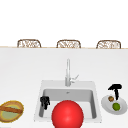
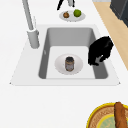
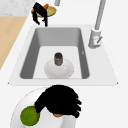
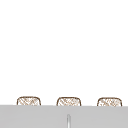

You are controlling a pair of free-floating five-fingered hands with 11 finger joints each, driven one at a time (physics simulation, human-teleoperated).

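Overhead, the right hand [image 1: 115, 88] hangs above the grey plate [image 1: 107, 106] at the counter's right edge, fingers pointing down and apart over a brown fruit [image 1: 110, 98] beside a lime [image 1: 116, 106], while the left hand [image 1: 45, 101] hovers curled and empty at the sink's [image 1: 42, 86] left wall.

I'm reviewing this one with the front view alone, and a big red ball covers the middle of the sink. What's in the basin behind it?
Observer: A small dark jar stands upright on a white plate on the basin floor.
Operator: Is the left hand touching the jar?
Observer: No. The left hand hangs by the basin's left wall, apart from the plate.
Operator: And the right hand?
Observer: The right hand is over the grey plate on the counter, fingers curled down beside the lime, partly covering a brown fruit.
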